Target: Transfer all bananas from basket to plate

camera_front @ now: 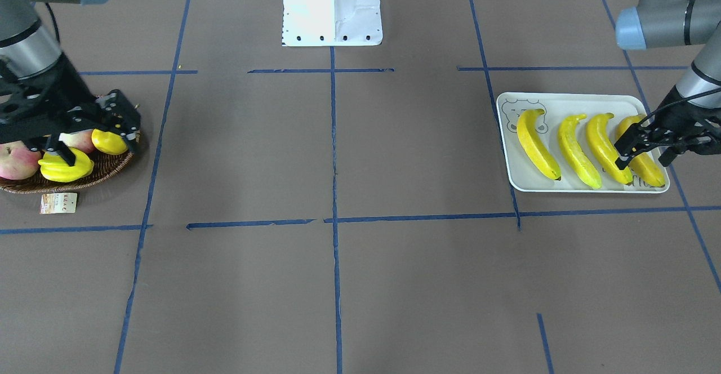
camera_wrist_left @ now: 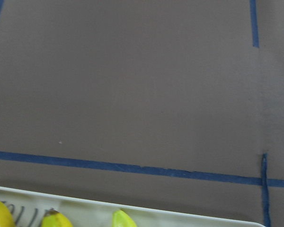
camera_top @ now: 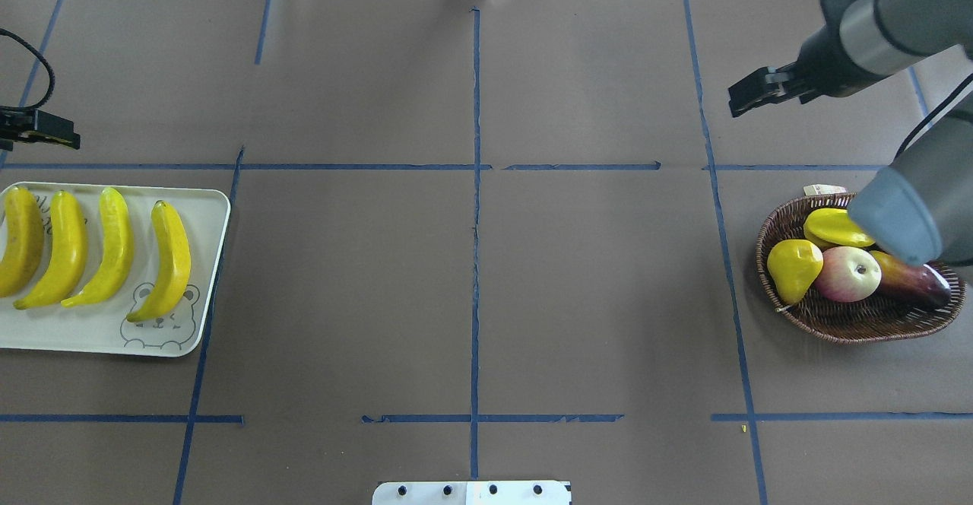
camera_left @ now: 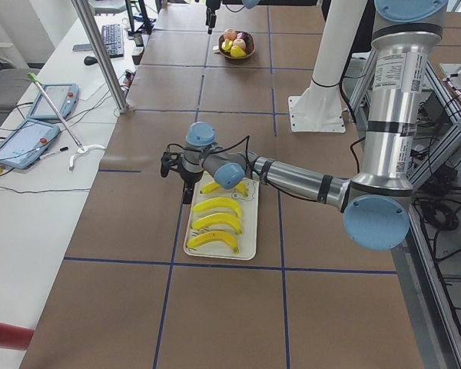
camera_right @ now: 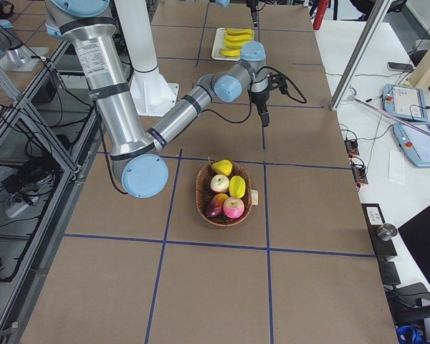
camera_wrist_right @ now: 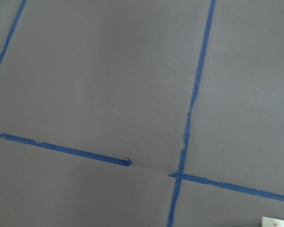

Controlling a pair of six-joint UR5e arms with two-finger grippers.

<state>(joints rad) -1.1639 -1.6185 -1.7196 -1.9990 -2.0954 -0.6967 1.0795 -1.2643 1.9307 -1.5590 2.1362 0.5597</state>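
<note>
A table point(camera_top: 593, 300) covered in brown paper is ruled into squares by blue tape point(camera_top: 476, 262). Seen from overhead, a red-and-yellow apple point(camera_top: 848, 274) has a yellow pear point(camera_top: 794, 268) touching it at 9 o'clock. A ridged starfruit point(camera_top: 836, 227) lies at 12 o'clock and a dark red-purple fruit point(camera_top: 912, 281) at 3 o'clock. A white base plate point(camera_top: 471, 493) sits at the table's 6 o'clock edge.

Yellow bananas point(camera_top: 169, 258), white-grey plate point(camera_top: 91, 331) with a bear drawing, dark brown woven basket point(camera_top: 851, 324)
</note>
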